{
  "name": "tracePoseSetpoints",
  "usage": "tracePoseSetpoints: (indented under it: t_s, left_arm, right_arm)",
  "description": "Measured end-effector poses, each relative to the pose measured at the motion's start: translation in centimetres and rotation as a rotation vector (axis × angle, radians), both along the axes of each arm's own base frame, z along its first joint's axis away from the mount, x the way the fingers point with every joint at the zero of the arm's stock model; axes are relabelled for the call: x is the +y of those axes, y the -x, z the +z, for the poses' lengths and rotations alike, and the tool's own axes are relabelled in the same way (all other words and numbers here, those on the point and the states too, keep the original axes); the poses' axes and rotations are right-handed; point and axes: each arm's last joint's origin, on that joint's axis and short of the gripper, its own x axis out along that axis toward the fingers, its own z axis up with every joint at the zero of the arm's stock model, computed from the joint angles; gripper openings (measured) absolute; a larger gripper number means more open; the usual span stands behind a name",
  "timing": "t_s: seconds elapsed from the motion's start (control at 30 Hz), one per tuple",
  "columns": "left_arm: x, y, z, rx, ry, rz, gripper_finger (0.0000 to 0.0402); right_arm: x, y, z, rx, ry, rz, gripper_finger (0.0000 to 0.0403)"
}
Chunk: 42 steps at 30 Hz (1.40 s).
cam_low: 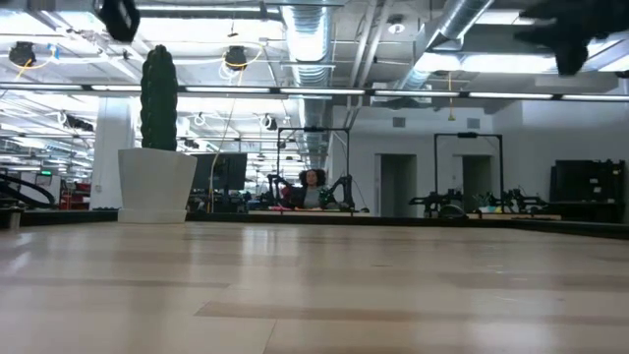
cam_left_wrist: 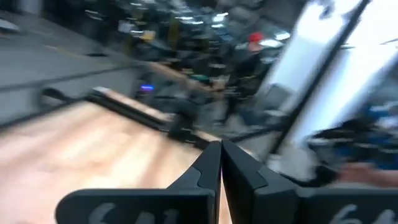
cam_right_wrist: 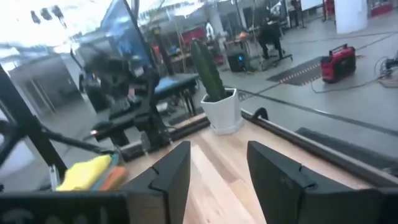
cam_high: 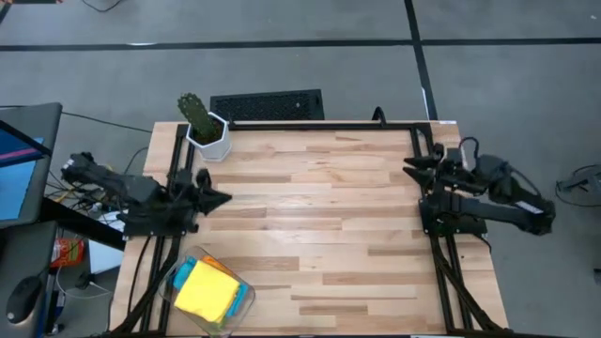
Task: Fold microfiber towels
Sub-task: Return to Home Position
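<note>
- The bench (cam_high: pixel 319 207) has no towel lying on its top; the microfiber towels (cam_high: pixel 208 289) sit stacked in the transparent bin (cam_high: pixel 171 280) at the bench's near left corner.
- The yellow towel (cam_high: pixel 205 293) is on top of the stack, folded flat. An edge of the orange towel (cam_high: pixel 222 268) and a sliver of the light blue towel (cam_high: pixel 240 299) show beneath it. I cannot make out a green one.
- The left gripper (cam_high: pixel 218 198) hangs at the bench's left edge, its 2 fingers pressed together on nothing.
- The right gripper (cam_high: pixel 411 168) hangs at the right edge with a clear gap between its fingers, also empty.
- The cactus (cam_high: pixel 193 111) in its white pot (cam_high: pixel 210 139) stands at the far left corner, well apart from the bin.
- Judged from this, folding and binning look finished. Only parking the 2 arms seems left, and both sit drawn in over their own edges, so that is near done.
</note>
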Motion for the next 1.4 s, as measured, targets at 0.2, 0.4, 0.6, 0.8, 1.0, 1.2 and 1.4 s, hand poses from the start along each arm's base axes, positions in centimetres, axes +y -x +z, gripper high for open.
tracePoseSetpoints:
  t_s: [0.2,0.4,0.6,0.8,1.0,1.2,1.4]
  left_arm:
    - [0.6,0.9,-6.5,-0.175,0.156,-0.109,0.0004]
    - [1.0,1.7,-10.5,-0.164,0.206,-0.078,0.0004]
    - [1.2,2.2,-10.4,-0.195,0.142,-0.108,0.0004]
    - [1.1,2.3,-10.5,-0.19,0.06,-0.134,0.0004]
    - [0.6,2.5,-10.3,-0.218,-0.021,-0.313,0.0004]
    - [0.0,2.8,-10.6,-0.219,-0.138,-0.524,0.0004]
    - [-0.4,2.8,-12.1,-0.103,-0.272,-0.66,0.0004]
  right_arm:
    - [-0.3,-1.7,-3.9,-0.012,-0.062,0.004,0.0185]
    - [-0.9,-4.1,-7.1,-0.105,-0.113,-0.006,0.0183]
    - [-0.8,-5.2,-11.2,-0.114,-0.193,0.065,0.0185]
    - [-0.6,-5.3,-11.6,-0.055,-0.124,0.021,0.0183]
    - [-0.6,-5.4,-11.9,-0.03,-0.149,0.018,0.0185]
    - [-0.6,-5.4,-11.9,-0.029,-0.148,0.018,0.0183]
    - [-0.6,-5.4,-11.9,-0.029,-0.148,0.018,0.0183]
